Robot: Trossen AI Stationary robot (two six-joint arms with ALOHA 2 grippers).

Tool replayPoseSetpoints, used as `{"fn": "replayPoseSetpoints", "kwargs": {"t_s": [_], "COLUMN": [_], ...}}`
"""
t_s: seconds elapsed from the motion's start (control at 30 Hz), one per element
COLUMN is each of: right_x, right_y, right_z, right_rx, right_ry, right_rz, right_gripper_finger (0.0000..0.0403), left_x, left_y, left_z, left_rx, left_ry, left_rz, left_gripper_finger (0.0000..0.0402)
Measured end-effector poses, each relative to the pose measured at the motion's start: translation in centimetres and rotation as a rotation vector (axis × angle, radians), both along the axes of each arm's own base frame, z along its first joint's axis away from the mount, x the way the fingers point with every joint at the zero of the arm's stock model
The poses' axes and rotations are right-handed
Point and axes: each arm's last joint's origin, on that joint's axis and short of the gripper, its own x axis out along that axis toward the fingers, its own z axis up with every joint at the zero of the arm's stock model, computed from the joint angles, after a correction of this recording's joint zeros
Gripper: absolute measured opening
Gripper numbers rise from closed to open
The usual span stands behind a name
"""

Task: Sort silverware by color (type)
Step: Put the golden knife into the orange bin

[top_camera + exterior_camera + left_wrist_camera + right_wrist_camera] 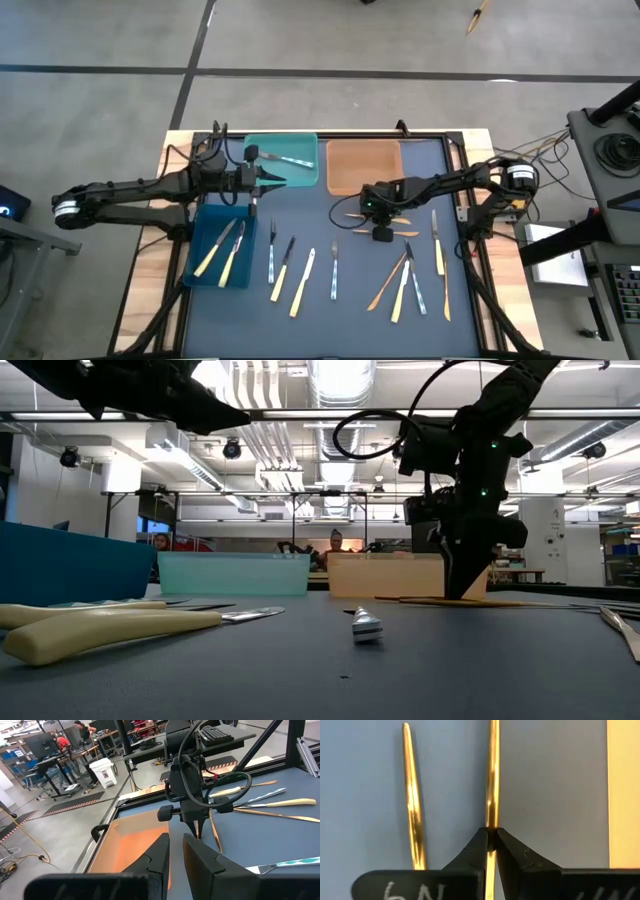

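Leftward, the left gripper [278, 181] hovers over the teal bin [300, 141], fingers nearly together, holding nothing visible; the right gripper [490, 836] pinches a gold utensil [492, 775] lying beside the orange bin [364, 166]; so thin a pinch might slip, or nudge its twin [412, 795]; both ends are cropped.
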Motion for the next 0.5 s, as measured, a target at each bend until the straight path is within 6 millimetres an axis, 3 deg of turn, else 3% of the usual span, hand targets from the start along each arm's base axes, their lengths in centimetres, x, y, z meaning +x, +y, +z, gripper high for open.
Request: {"fn": "replayPoseSetpoints", "kwargs": {"t_s": [0.2, 0.5], "right_x": [0.5, 2.5], "right_y": [-0.1, -0.2], "right_z": [0.7, 3.6], "right_rx": [-0.014, -0.03], "right_ry": [-0.025, -0.111], "right_rz": [-0.005, 0.045], "right_gripper_finger": [0.0014, 0.0013], "left_x": [0.0, 0.0], "left_y": [0.0, 0.0], "left_z": [0.0, 0.0], "left_rx": [-0.018, -0.019], "left_ry": [-0.001, -0.003], "left_rz": [0.003, 0.003], "left_gripper_finger": [0.0037, 0.0037]}}
